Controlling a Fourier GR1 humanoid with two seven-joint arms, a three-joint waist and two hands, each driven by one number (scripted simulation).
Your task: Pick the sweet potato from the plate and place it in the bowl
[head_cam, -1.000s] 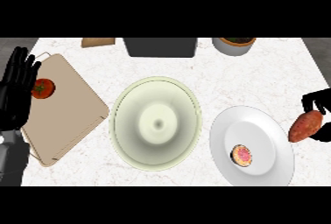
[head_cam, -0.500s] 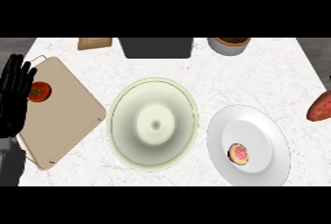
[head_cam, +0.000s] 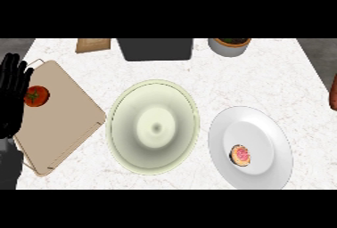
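Only a reddish-brown sliver of the sweet potato [head_cam: 333,94] shows at the right edge of the head view, off to the right of the white plate [head_cam: 253,129]. Whatever holds it is out of view, and my right hand does not show. The pale green bowl [head_cam: 126,111] stands in the middle of the counter with nothing in it. At the left edge my left hand [head_cam: 13,89] rests open, fingers up, over the side of the cutting board.
A small pink-topped pastry [head_cam: 241,154] lies on the plate. A tan cutting board [head_cam: 63,124] at the left carries a tomato [head_cam: 36,95]. At the back stand a dark box [head_cam: 156,48], a grey pot [head_cam: 230,45] and a tan item [head_cam: 92,43].
The sweet potato has gone right, from beside the plate to the view's edge. My right hand, shut on it earlier, has left the view. The left hand has barely moved.
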